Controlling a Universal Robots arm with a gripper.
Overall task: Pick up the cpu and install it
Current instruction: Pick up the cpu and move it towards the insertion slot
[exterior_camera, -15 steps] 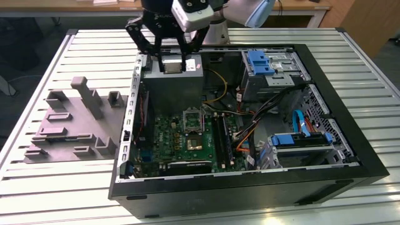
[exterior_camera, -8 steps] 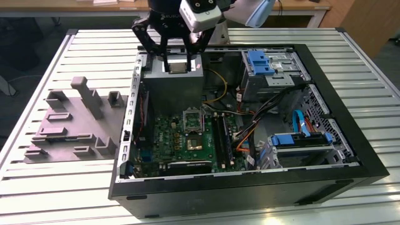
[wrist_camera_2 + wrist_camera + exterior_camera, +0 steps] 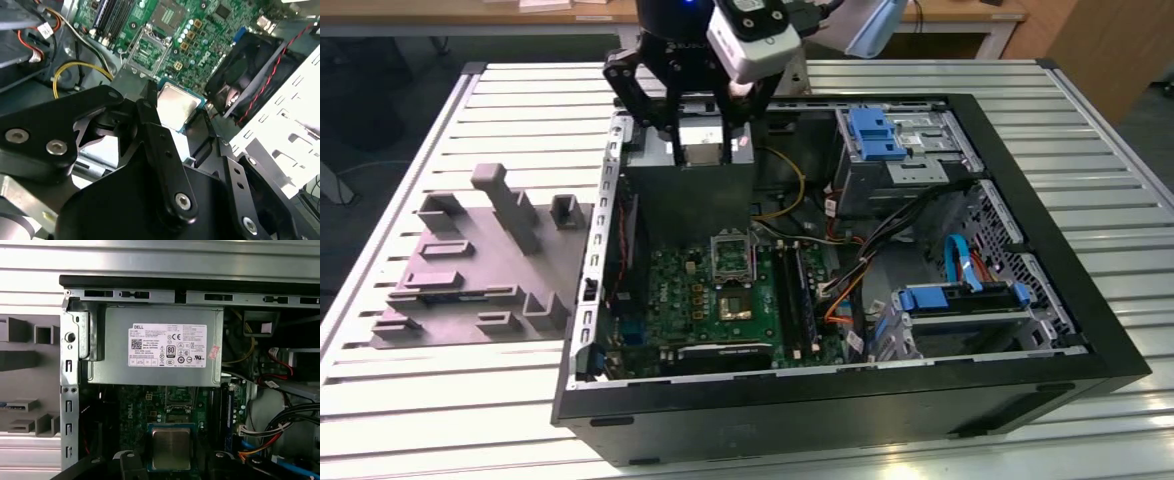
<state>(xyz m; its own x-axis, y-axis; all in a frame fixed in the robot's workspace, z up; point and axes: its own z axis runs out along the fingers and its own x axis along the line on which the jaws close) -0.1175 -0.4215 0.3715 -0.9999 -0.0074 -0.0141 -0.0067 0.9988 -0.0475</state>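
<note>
Exterior view puts the gripper (image 3: 700,150) over the far end of the open computer case (image 3: 854,415), its jaws drawn in narrowly on the edges of the cpu (image 3: 700,138), which is held flat and clear of everything below. In both wrist views the chip sits between the black fingers (image 3: 127,462), above the green motherboard (image 3: 135,412) and short of the silver-framed socket (image 3: 177,407). The pick-up looks done, with the grey moulded tray (image 3: 467,260) well apart; seating the chip in the socket is not yet done.

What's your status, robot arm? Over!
End effector shut on cpu. Held over open case, not in socket. Socket looks uncovered.
</note>
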